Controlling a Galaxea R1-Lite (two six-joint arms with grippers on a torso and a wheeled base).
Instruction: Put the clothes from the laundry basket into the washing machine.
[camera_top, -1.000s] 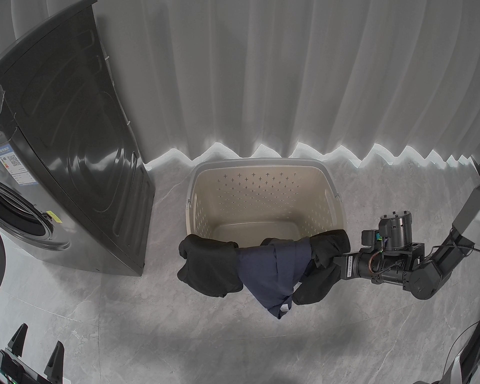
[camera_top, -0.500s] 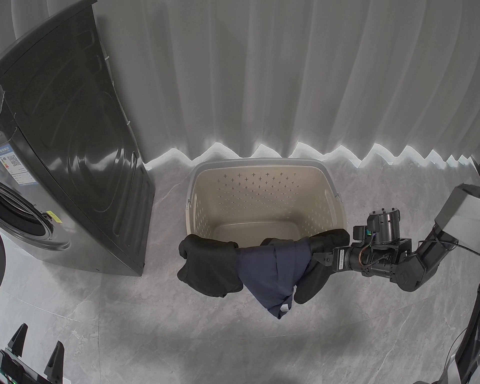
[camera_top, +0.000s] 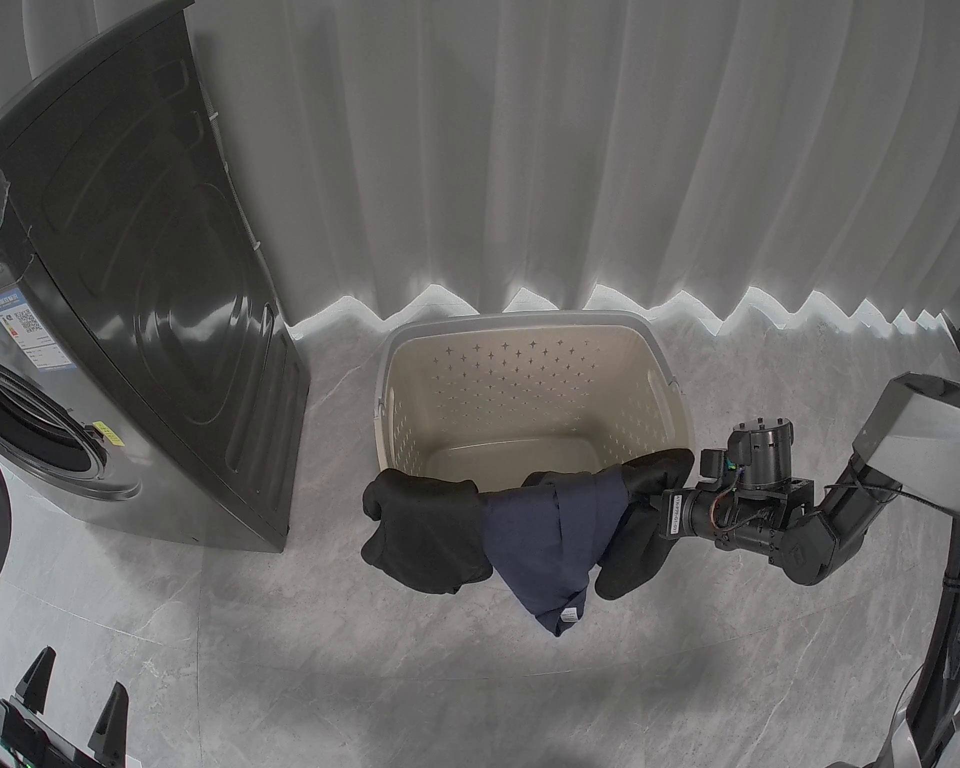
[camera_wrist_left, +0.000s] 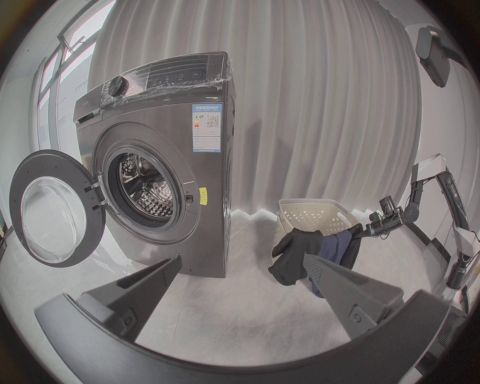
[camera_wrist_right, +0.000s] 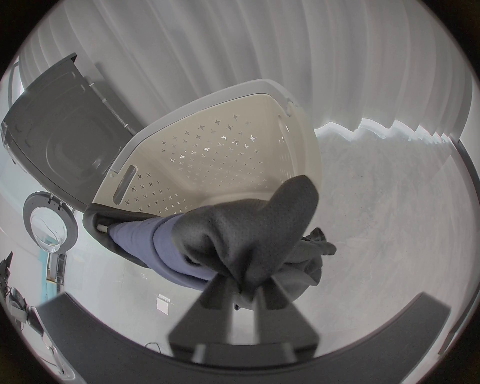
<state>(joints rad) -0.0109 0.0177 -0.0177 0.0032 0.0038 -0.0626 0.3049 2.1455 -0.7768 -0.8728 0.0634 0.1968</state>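
The right hand (camera_top: 655, 512) has pushed in and now grips the near end of the black garment (camera_top: 630, 555). Beyond its fingers, that garment and a navy one (camera_top: 550, 545) hang over the laundry basket (camera_top: 520, 320) rim. The basket has budged slightly, so lifting toward the washing machine (camera_top: 150, 300) looks next. The left hand (camera_wrist_left: 241, 259) sits wide open.

Black jointed right arm (camera_top: 812, 528), cylindrical wrist housing (camera_top: 762, 448), perhaps coloured wires; left gripper (camera_wrist_left: 241, 259) dark grey, wedge-fingered.
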